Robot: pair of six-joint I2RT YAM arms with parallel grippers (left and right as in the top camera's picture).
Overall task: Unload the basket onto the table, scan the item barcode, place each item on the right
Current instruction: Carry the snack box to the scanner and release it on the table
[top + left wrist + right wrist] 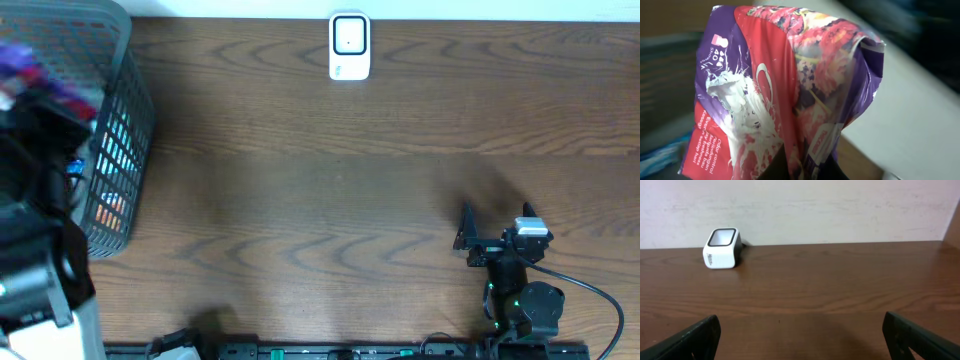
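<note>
Pouch point(780, 90), purple and red, in the left gripper point(790, 167); right gripper point(801, 322) empty.
Left gripper clamped tight on one edge of the pouch, which hangs over the grey basket point(125, 130) at the left end of the table point(330, 200). White scanner point(349, 47) stands at the far edge, well apart from the pouch. Right gripper sits low over the table, jaws spread wide, nothing between them, facing the scanner.

My right arm point(522, 285) is black, with a pale grey wrist block point(532, 232), small green lights point(514, 303) and a black cable point(592, 285). Its fingers point(690, 339) are flat and dark. My left arm point(40, 200) is black with white housing point(28, 288).
</note>
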